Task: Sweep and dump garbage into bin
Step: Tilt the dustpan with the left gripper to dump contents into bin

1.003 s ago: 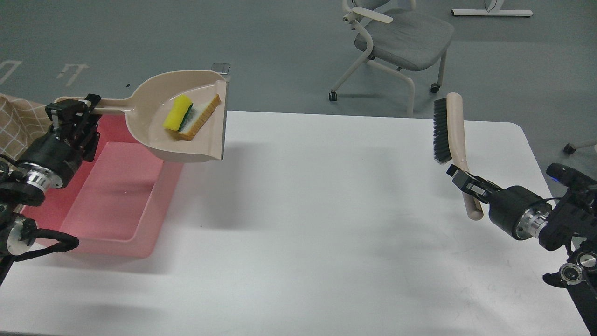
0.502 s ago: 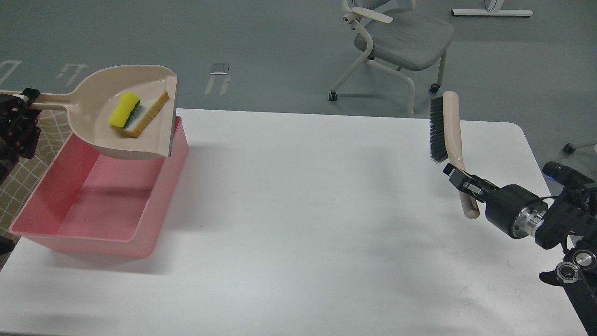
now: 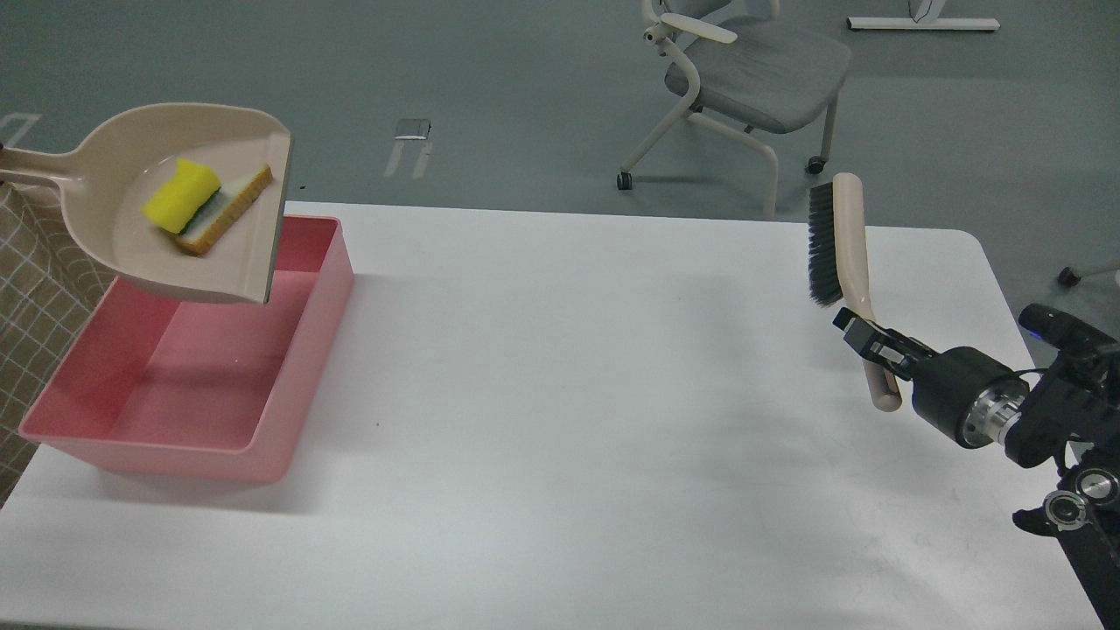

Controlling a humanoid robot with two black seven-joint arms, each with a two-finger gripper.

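Clearly the sweeping part is looking finished: both pieces of garbage, the yellow sponge (image 3: 181,194) and the bread slice (image 3: 229,208), are lying together in the beige dustpan (image 3: 131,219), the sponge resting partly on the bread, and the white table (image 3: 612,420) is showing no other scraps. What is remaining, by my judgement, is the dump itself. The dustpan is hanging in the air over the far left part of the pink bin (image 3: 297,367), with its open lip pointing right and slightly down, above the bin's inside rather than past its rim. The bin is sitting on the left end of the table and is holding nothing yet (its pink floor is showing bare). The dustpan's handle is running off the left edge of the view, so the left gripper is not appearing at all, and its grip is something I cannot tell, though something out of sight must be carrying the pan. On the other side, well apart from the bin, the right gripper (image 3: 866,337) is clamping the lower handle of the brush (image 3: 838,241), holding it nearly upright above the table with the dark bristles facing left. Tipping the pan lip-down should be sliding both pieces into the bin; tipping too near the right wall is risking a spill onto the table.
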